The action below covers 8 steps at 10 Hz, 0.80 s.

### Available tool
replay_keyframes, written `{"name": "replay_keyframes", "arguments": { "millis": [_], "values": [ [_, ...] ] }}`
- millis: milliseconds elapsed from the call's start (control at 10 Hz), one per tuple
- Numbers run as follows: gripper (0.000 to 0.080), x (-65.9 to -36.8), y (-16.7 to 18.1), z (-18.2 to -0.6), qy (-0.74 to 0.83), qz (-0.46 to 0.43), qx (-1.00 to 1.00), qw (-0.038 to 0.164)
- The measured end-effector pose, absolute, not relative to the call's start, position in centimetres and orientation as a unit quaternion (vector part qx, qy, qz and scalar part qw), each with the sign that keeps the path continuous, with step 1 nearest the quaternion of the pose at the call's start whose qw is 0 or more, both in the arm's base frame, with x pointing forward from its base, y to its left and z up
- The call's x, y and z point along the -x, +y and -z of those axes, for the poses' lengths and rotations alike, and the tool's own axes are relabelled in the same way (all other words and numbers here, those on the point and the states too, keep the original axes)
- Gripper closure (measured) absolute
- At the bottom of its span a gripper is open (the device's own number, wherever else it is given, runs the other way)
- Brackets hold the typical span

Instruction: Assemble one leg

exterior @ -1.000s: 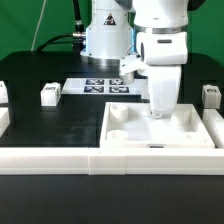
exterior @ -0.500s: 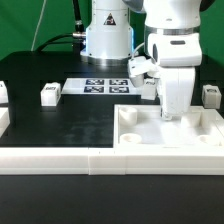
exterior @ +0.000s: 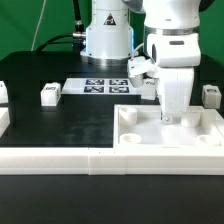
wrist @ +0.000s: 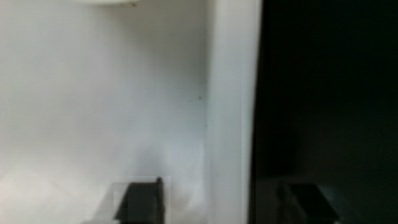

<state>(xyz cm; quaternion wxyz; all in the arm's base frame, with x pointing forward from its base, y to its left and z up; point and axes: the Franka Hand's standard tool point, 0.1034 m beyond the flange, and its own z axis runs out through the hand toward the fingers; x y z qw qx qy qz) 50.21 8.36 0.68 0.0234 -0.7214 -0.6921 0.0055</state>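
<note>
White plastic square tray-like piece w/ round corner holes [exterior: 195,135] lies at exterior view's right. Two-finger gripper [exterior: 170,118] sits low over it, jaws apart, gripping nothing; tray edge runs betw. fingers [wrist: 139,200]. Small white tagged leg [exterior: 48,94] sits well apart on black table [exterior: 70,125], exterior view's left.

table [exterior: 70,120]: black; marker board [exterior: 100,87]: far, centre; tray [exterior: 195,135]: white, near, exterior view's right
</note>
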Motion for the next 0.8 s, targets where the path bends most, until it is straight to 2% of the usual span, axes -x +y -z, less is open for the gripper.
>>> {"name": "replay_keyframes", "arguments": {
  "millis": [100,200,300,800],
  "values": [
    [0.0415,-50.21,8.34,-0.68,-0.692,-0.005,0.722,0.023],
    [0.0236,-50.21,8.32,-0.68,-0.692,-0.006,0.722,0.023],
    [0.0177,-50.21,8.29,-0.67,-0.692,-0.006,0.722,0.023],
    [0.0150,-50.22,8.25,-0.73,-0.691,-0.005,0.722,0.023]
  ]
}}
